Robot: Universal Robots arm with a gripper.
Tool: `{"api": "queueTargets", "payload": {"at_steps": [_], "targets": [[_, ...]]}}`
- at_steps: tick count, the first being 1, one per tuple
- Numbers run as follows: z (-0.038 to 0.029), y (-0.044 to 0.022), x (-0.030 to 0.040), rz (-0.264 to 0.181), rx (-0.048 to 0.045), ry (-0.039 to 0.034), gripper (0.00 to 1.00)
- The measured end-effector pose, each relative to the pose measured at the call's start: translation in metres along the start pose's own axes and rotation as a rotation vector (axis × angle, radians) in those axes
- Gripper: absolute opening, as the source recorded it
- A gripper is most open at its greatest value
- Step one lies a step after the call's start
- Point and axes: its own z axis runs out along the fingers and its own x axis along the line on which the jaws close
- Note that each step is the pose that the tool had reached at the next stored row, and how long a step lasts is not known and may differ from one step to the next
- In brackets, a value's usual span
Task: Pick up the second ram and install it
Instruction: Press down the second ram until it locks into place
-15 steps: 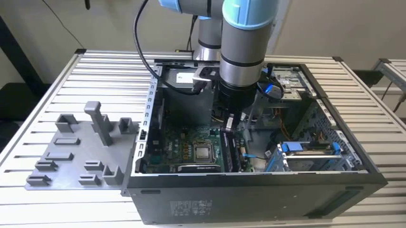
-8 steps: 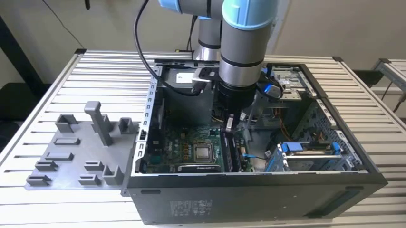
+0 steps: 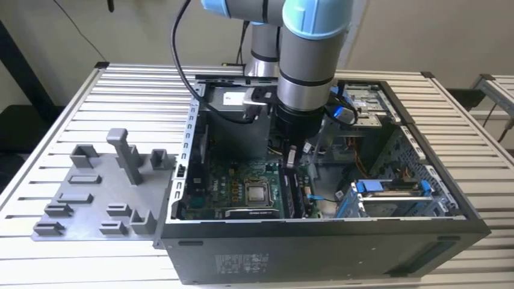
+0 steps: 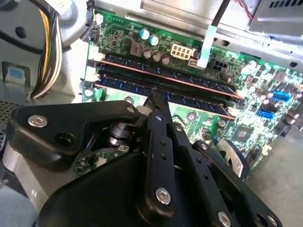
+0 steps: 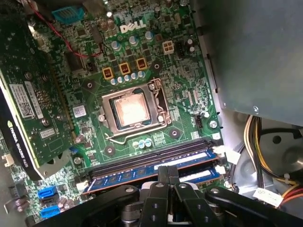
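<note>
1. Gripper (image 3: 291, 158) is down inside the open computer case (image 3: 449, 208) in the exterior view, my grey and blue arm (image 3: 309, 54) standing straight over the motherboard (image 3: 233, 186), on the side toward the drive bay.
2. Second wrist view: my fingers (image 4: 156, 106) come together to a narrow tip right at the memory slots, and the second ram (image 4: 189, 100) lies lengthwise just under that tip.
3. Jaws are drawn narrow, pinched at the stick's top edge; whether the stick is clicked fully home I cannot tell.
4. Another stick (image 4: 165, 75) sits in a slot beside it, nearer the board's edge with the white power plug (image 4: 181, 51).
5. First wrist view gives the other side: the blue second ram (image 5: 156, 171) runs along the motherboard's edge, my fingertips (image 5: 167, 172) pressing onto its middle.
6. That same view has the filled processor socket (image 5: 131, 109) in the board's middle, and a graphics card (image 5: 33, 90) standing along the left side.
7. Yellow and black cables (image 5: 258, 144) hang by the case wall there.
8. Exterior view adds what the wrist cameras miss: the grey plastic tray (image 3: 96, 192) with blocks and posts, lying on the slatted table (image 3: 136, 90) beside the case, on the exterior view's left.
</note>
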Motion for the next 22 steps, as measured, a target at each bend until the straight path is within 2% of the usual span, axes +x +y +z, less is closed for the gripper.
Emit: {"api": "queueTargets", "payload": {"at_steps": [14,22], "targets": [[0.006,-0.0011,0.0052,-0.118,0.0005,-0.0055,0.11],[0.0072,-0.0029,0.0129,-0.152,0.0005,-0.0071,0.11]]}}
